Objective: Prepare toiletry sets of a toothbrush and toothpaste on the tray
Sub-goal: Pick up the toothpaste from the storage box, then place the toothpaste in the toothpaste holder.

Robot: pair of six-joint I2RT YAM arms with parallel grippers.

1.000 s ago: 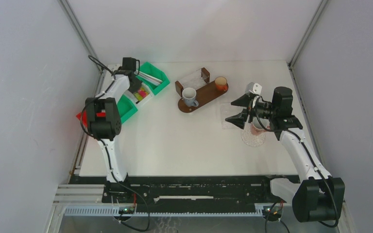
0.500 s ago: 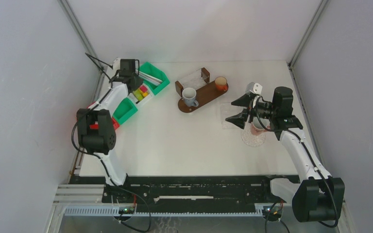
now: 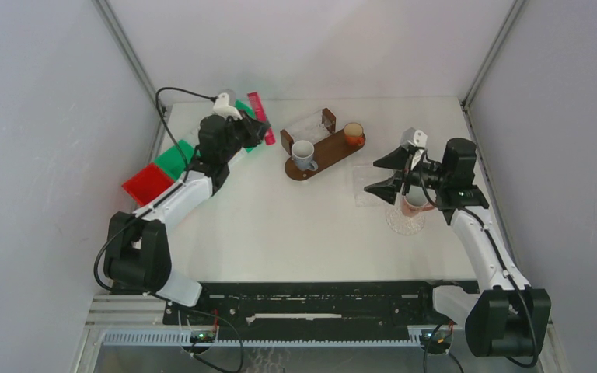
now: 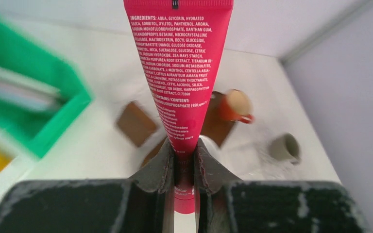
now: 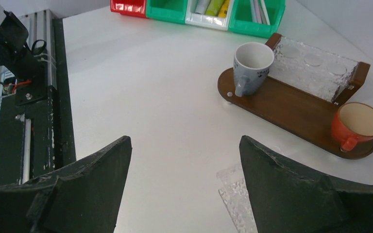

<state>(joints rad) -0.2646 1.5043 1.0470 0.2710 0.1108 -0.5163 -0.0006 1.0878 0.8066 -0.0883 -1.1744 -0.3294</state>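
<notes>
My left gripper (image 3: 250,132) is shut on the cap end of a red toothpaste tube (image 3: 258,113), which sticks up and forward from the jaws (image 4: 184,73). It hangs in the air just left of the brown wooden tray (image 3: 328,158). A grey mug (image 3: 305,154) stands at the tray's near end and an orange cup (image 3: 353,134) at its far end. My right gripper (image 3: 381,176) is open and holds nothing, hovering right of the tray (image 5: 291,109). Thin white toothbrushes (image 5: 259,8) lie in a green bin.
A clear glass holder (image 3: 311,124) stands along the tray's back edge. Green, white and red bins (image 3: 172,159) line the left side. A pink cup (image 3: 413,203) sits on a glass dish (image 3: 404,224) under my right arm. A clear glass piece (image 5: 235,194) lies below the right fingers.
My left arm has come up out of the bins with the red tube and swung right, toward the tray. The right arm has barely shifted.
</notes>
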